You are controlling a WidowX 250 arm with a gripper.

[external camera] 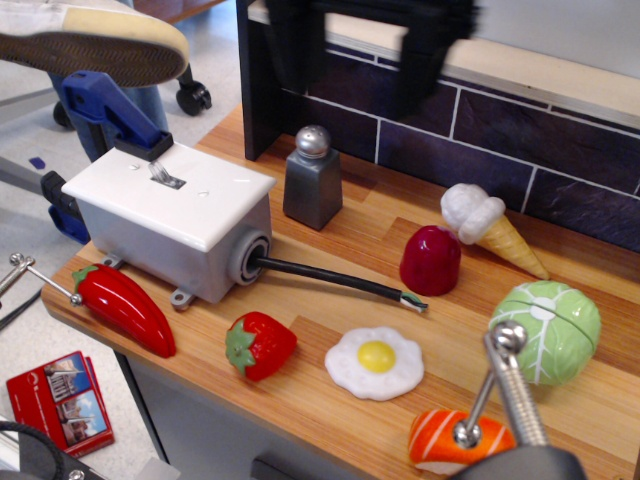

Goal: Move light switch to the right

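observation.image, silvery light switch (163,174), white plate

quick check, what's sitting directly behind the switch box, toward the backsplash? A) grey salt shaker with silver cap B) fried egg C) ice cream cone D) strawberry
A: the grey salt shaker stands upright just behind the light switch box, near the dark tiled backsplash, while the other toys lie further forward or to the right on the wooden counter.

Silvery metal light switch (164,176), glossy plastic strawberry (259,345), wood-grain counter (340,235)
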